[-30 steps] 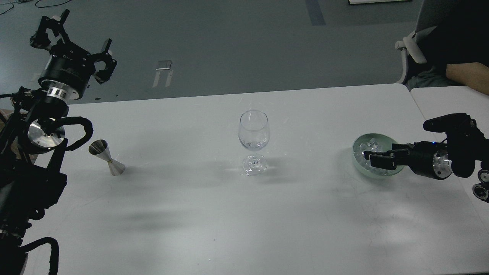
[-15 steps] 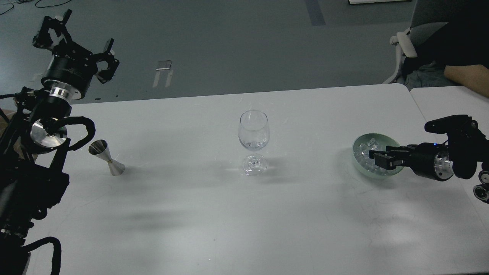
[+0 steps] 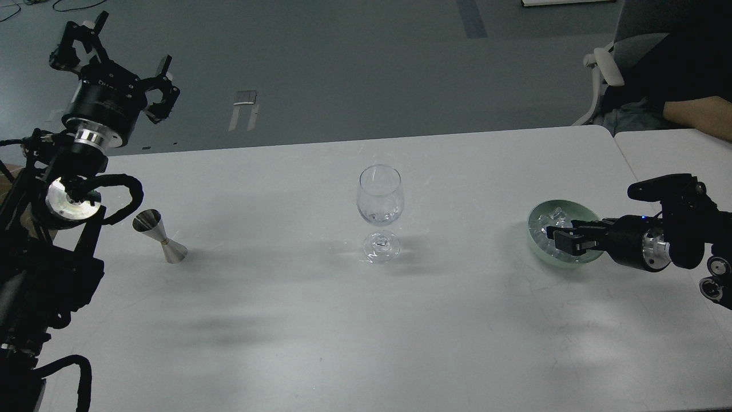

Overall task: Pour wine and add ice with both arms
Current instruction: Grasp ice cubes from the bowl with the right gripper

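A clear wine glass (image 3: 380, 210) stands upright in the middle of the white table (image 3: 343, 320). A pale green bowl (image 3: 557, 220) at the right holds clear ice chunks (image 3: 552, 218). My right gripper (image 3: 563, 239) reaches in from the right, low over the bowl's near side; its fingers lie close together and I cannot tell if they hold ice. My left gripper (image 3: 111, 57) is raised high at the far left, fingers spread, empty. A steel jigger (image 3: 160, 236) stands below it on the table.
A second white table (image 3: 675, 151) abuts on the right. A person's arm (image 3: 700, 111) and an office chair (image 3: 606, 68) are at the far right behind the tables. Grey floor lies beyond the far edge.
My right gripper dipped slightly over the bowl, and its fingers drew closer together. My left gripper shifted slightly. The person and chair at the back right moved.
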You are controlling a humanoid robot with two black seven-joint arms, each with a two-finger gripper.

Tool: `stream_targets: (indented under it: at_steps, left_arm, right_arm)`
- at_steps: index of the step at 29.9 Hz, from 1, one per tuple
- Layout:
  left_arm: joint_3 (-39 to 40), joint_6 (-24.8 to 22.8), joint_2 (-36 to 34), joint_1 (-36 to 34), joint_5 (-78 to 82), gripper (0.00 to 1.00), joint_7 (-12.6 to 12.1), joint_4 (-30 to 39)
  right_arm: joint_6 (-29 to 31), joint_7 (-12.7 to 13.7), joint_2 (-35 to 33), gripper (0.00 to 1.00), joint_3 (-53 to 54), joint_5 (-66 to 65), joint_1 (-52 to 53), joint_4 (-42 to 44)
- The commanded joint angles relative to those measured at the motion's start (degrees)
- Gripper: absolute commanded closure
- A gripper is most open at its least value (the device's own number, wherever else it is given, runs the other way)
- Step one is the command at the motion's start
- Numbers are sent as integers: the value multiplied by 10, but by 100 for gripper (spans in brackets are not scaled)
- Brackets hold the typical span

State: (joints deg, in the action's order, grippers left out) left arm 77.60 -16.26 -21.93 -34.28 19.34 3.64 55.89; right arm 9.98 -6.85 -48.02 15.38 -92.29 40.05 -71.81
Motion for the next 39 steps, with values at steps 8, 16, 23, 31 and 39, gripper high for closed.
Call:
stream_targets:
  at_steps: [8, 16, 23, 31, 39]
  left_arm:
    - [0, 1, -3, 3, 0, 2, 0, 3]
    - [0, 2, -1, 3, 0, 2, 0, 6]
    - [0, 2, -2, 2, 0, 2, 0, 6]
    - [0, 2, -3, 2, 0, 2, -1, 9]
    - [0, 3, -1, 1, 0, 2, -1, 12]
  right_arm:
    - [1, -1, -1, 51, -1, 1, -2, -1]
    - [1, -1, 0, 62, -11, 1, 2, -1]
    - [1, -1, -1, 72, -12, 2, -1, -1]
    - [1, 0, -8, 85, -15, 4, -1, -4]
    - [2, 0, -56, 85, -13, 11, 9, -44]
